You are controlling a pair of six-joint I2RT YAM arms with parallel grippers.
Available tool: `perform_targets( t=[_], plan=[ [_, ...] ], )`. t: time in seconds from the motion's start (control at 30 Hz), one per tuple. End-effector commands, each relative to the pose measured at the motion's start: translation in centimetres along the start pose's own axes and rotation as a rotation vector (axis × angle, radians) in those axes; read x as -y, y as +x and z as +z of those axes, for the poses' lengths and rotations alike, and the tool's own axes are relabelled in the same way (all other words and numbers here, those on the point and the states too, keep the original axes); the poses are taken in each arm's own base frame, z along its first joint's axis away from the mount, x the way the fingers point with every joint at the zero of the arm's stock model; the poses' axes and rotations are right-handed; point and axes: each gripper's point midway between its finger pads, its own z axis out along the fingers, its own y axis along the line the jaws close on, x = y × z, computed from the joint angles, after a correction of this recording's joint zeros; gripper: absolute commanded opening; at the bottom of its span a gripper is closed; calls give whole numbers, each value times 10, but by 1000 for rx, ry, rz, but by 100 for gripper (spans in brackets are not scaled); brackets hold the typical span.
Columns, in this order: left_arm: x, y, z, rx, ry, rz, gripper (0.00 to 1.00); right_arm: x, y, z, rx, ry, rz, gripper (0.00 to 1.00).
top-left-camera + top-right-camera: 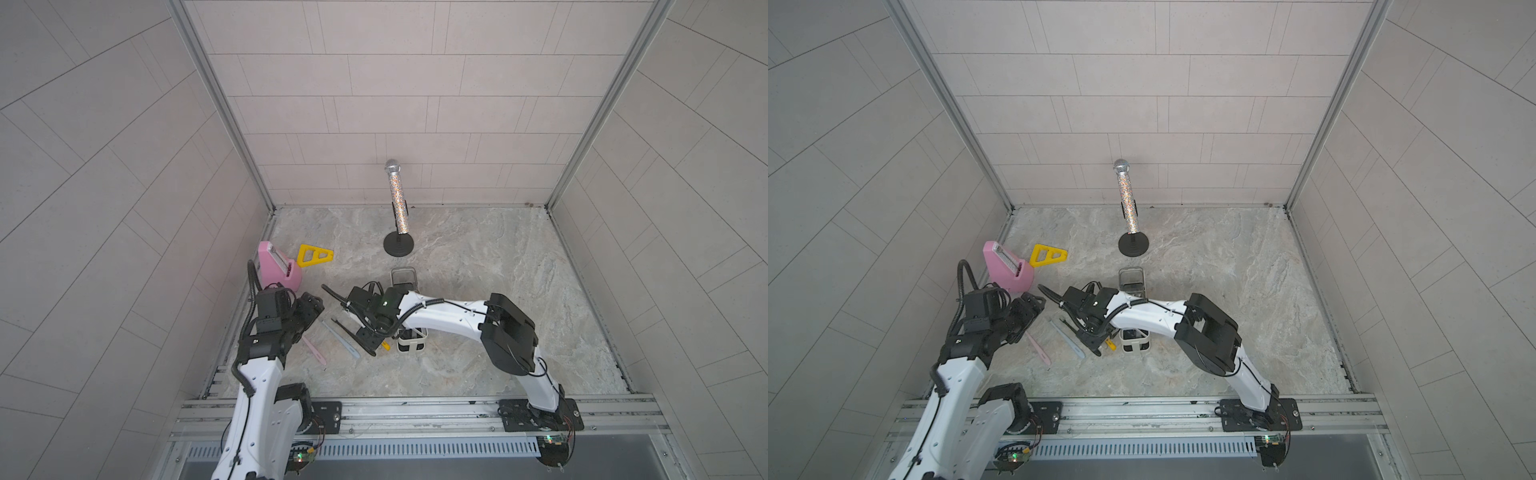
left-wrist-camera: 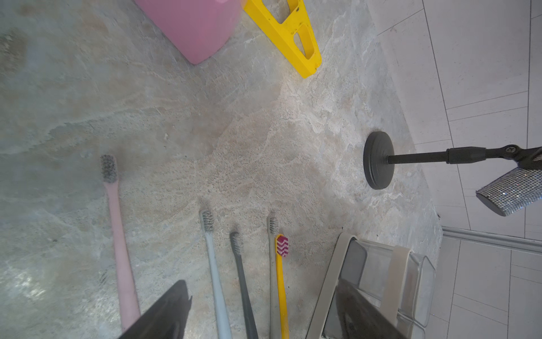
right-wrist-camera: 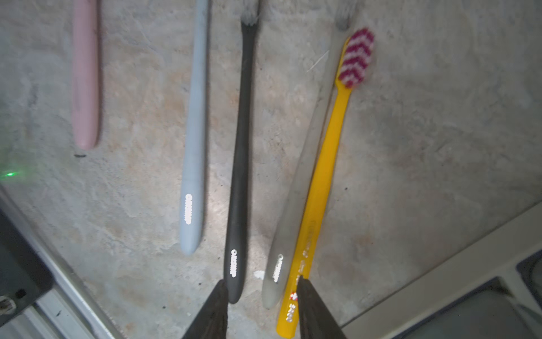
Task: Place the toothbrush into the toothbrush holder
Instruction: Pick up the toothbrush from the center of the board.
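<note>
Both top views: we see the toothbrush holder (image 1: 415,347) (image 1: 1136,347) mid-table (image 1: 478,291), its middle hidden under the right arm and its clear end toward the microphone stand (image 1: 399,247). The pink toothbrush (image 1: 313,353) and blue-grey toothbrush (image 1: 343,340) lie flat to its left. The right gripper (image 1: 368,343) points down at the handle ends just beside the holder. The left gripper (image 1: 311,305) hangs near the pink block (image 1: 278,266), which has a yellow triangle frame (image 1: 313,255) beside it. We cannot read either gripper's jaws from up here. Left wrist view: the left gripper (image 2: 262,283) has its jaws wide apart, gripping nothing. Beyond it we see a row on the table: pink toothbrush (image 2: 117,234), blue-grey toothbrush (image 2: 215,278), black toothbrush (image 2: 243,287), grey toothbrush (image 2: 272,278), yellow toothbrush (image 2: 281,278), then the toothbrush holder (image 2: 397,273). Right wrist view: the right gripper (image 3: 261,281) is low over the table with its jaws apart. The ends of the black toothbrush (image 3: 242,176) and grey toothbrush (image 3: 289,220) sit in the gap. One tip overlaps the yellow toothbrush (image 3: 319,176), but we cannot tell if it touches. The grey and yellow handles lie against each other. The holder rim (image 3: 440,264) is just beside them.
</note>
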Motion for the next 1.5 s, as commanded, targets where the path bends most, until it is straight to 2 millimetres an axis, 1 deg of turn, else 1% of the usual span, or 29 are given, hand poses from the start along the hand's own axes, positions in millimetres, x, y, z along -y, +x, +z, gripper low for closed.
perform_targets(
  t=[0.0,0.1,0.3,0.5,0.7,0.9,1.3,1.47],
  plan=[
    [-3,2,-2,1,-7,0,82,19,2,2,-34,46,-1,36],
    [-3,4,2,-15,3,-3,82,28,4,9,-51,62,0,31],
    [0,6,8,-32,25,-8,82,36,5,19,-67,76,0,28],
    [0,6,8,-30,29,-8,82,31,2,23,-61,55,2,27],
    [0,6,8,-28,33,-7,82,35,2,29,-73,75,-1,27],
    [0,6,9,-28,36,-8,82,35,6,38,-90,76,0,27],
    [1,7,9,-31,45,-8,81,24,17,43,-110,92,-22,29],
    [1,7,9,-31,46,-9,81,26,17,44,-110,110,-24,30]
  ],
)
